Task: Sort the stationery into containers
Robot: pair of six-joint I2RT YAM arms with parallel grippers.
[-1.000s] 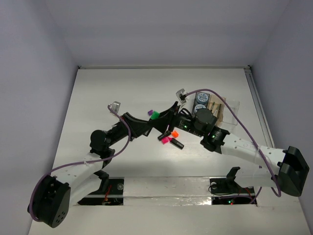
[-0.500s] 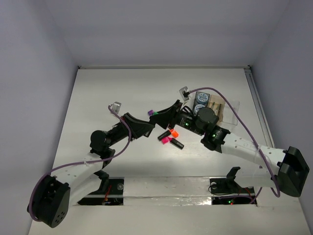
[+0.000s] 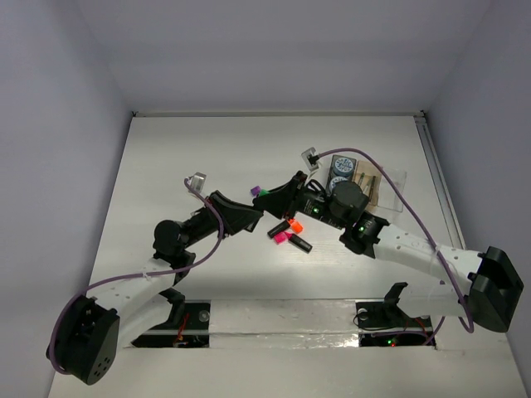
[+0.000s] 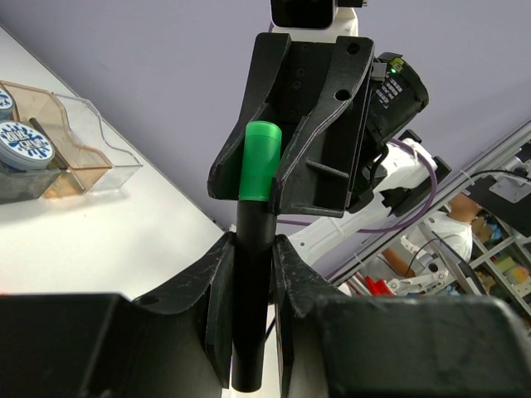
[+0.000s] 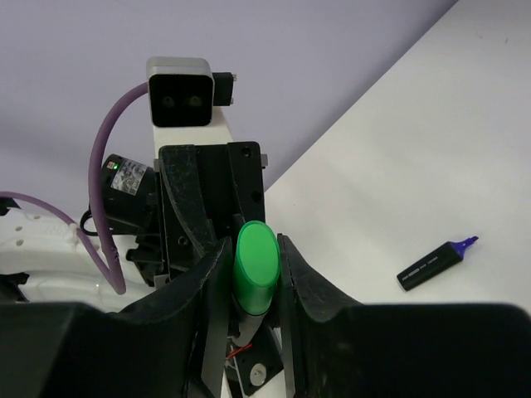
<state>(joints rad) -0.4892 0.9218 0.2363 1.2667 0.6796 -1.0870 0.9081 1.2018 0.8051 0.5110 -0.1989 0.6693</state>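
Highlighters: four are showing, along with loose caps. One green-capped highlighter (image 4: 249, 332) is being held between the arms. An uncapped orange highlighter (image 3: 286, 225), an uncapped pink one (image 3: 282, 238) and their loose caps (image 3: 300, 244) are lying clustered on the surface (image 3: 207, 149). A purple-tipped highlighter (image 5: 433, 262) is lying uncapped.
Round pieces: two round blue-and-white pieces (image 4: 21, 143) are sitting over a dark grey holder (image 4: 17, 189).
Containers: one clear box (image 4: 95, 137) with a tan insert (image 4: 58, 116) is standing just beside that holder.
Left fingers (image 4: 224, 290): they are gripping the black body of the green-capped highlighter, narrow, with its cap pointing away from them.
Right fingers (image 5: 217, 286): they are pressing narrowly on both sides of the green cap (image 5: 255, 264), tip to tip with the left fingers.
Change since a second ago: the right fingers are standing narrower. In the top view they are now covering most of the cap, which was showing green before. The left fingers are keeping the same grip, and the cluster is lying as it was.
Cluster relative to fingers: it is lying near the meeting fingertips, on the side of the arm bases.
Purple-tipped highlighter relative to fingers: it is lying just beyond the meeting fingertips, on the far side.
Box relative to fingers: it is standing behind the right fingers, beside that arm's wrist.
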